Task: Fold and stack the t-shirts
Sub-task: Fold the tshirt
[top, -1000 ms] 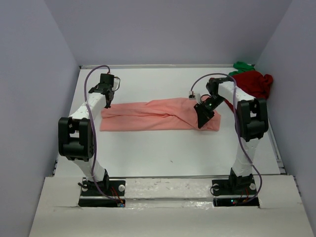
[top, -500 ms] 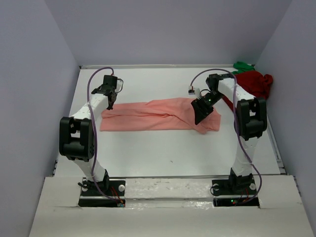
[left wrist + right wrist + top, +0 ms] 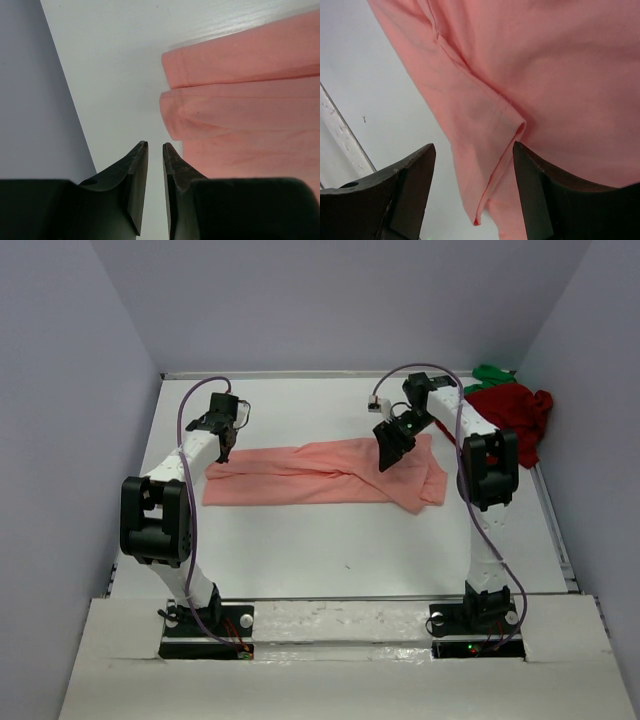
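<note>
A salmon-pink t-shirt lies folded in a long strip across the middle of the table. My left gripper hangs just off its left end, jaws almost together with nothing between them; the shirt's hemmed corner lies just to its right. My right gripper is open above the right part of the strip. A loose fold of pink cloth lies below its spread jaws, and neither jaw grips it. A dark red t-shirt lies bunched at the back right, with a green t-shirt crumpled behind it.
Lilac walls close the table on the left, back and right. The white tabletop runs from the shirt to the arm bases. The right arm's purple cable loops above the shirt's right end.
My right gripper has moved left and toward the back, from the shirt's right end to above its right-middle part. The left gripper has barely moved.
</note>
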Controlling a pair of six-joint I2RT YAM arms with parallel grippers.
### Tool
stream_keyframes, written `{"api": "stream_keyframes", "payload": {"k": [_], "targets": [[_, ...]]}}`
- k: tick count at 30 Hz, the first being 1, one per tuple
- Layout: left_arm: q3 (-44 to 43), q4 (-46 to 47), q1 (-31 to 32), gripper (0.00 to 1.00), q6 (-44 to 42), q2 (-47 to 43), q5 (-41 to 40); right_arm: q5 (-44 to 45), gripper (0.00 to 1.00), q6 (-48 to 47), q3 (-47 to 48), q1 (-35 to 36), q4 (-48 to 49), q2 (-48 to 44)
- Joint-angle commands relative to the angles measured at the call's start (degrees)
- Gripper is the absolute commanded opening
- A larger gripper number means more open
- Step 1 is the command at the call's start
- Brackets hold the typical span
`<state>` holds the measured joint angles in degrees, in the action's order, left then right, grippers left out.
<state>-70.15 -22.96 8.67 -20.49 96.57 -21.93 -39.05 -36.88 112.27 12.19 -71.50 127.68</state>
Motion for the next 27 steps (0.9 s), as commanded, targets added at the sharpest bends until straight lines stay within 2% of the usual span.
{"api": "stream_keyframes", "payload": {"k": [1, 8, 16, 20, 22, 25, 26, 27], "targets": [[0.6, 0.0, 0.4, 0.31, -0.7, -1.3, -1.6, -1.3, 0.68, 0.1, 5.2, 1.3, -0.2, 2.2], [0.9, 0.2, 0.4, 0.31, -1.0, -0.3, -2.2, -1.2, 0.68, -0.1, 9.4, 1.3, -0.2, 5.3], [-0.1, -0.6, 0.5, 0.31, -0.8, 0.7, -2.4, -0.8, 0.68, -0.6, 9.4, 1.3, -0.5, 5.6], [0.2, -0.5, 0.6, 0.31, -0.9, 0.5, -2.4, -1.0, 0.65, -1.2, 7.9, 1.3, -1.1, 5.7], [0.4, -0.2, 0.7, 0.31, -0.9, 0.4, -2.3, -0.9, 0.61, -1.3, 5.9, 1.3, 0.0, 5.4], [0.4, -0.3, 0.7, 0.31, -1.0, 0.4, -2.3, -0.6, 0.47, -1.3, 5.0, 1.3, 0.5, 5.3], [0.4, -0.2, 0.7, 0.31, -1.0, 0.4, -2.3, -0.8, 0.40, -1.2, 5.2, 1.3, 0.4, 5.6], [0.4, -0.2, 0.7, 0.31, -1.0, 0.4, -2.3, -0.8, 0.37, -1.2, 5.2, 1.3, 0.3, 5.7]]}}
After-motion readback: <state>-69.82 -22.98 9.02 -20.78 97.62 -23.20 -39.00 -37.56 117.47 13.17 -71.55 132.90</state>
